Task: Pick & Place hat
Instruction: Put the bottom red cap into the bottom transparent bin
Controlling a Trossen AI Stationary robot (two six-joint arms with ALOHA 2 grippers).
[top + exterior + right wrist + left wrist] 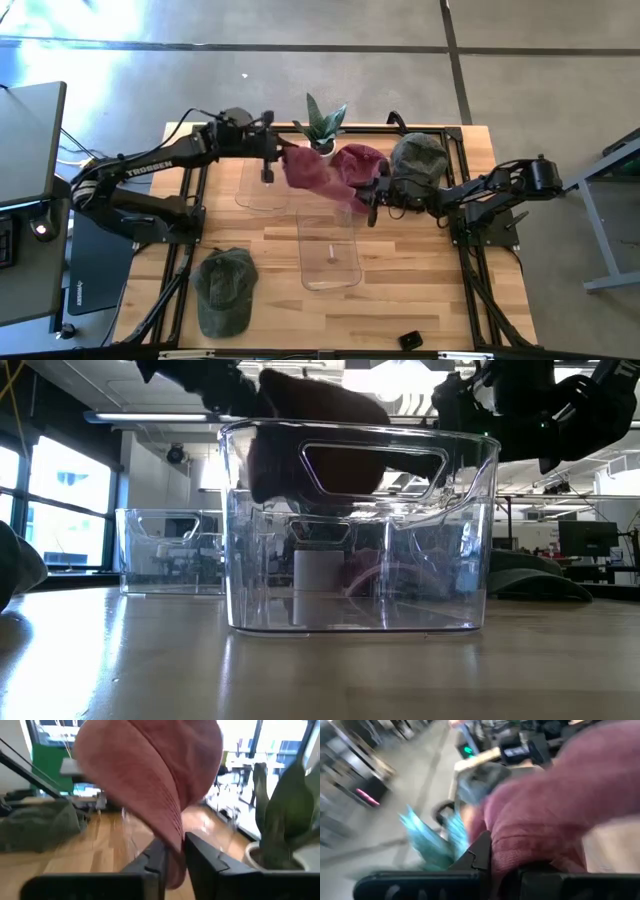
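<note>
A maroon hat [330, 170] hangs in the air between my two grippers, above the far end of a clear plastic bin [330, 250]. In the low view the hat [320, 420] shows dark above that bin's rim [360, 430]. My left gripper [283, 158] is shut on the hat's left end. My right gripper [372, 195] is opening on its right side. A green hat [225, 290] lies flat on the table's near left. Another green hat [420, 155] lies at the far right. My left gripper [492, 855] pinches the maroon hat's left edge [515, 850] between its two fingers, coming level from the table's left. The hat is lifted clear and sags away from the fingers. My right gripper [172, 852] is opening on the stitched brim edge [172, 840] between its two fingers, coming from the table's right. The hat stands clear of the table above the fingers in this view.
A second clear bin [265, 185] stands on the table's far left, under my left wrist. A potted plant [325, 125] stands at the far edge just behind the hat. A small black object [410, 340] lies at the near edge. Bare wood shows at the near right.
</note>
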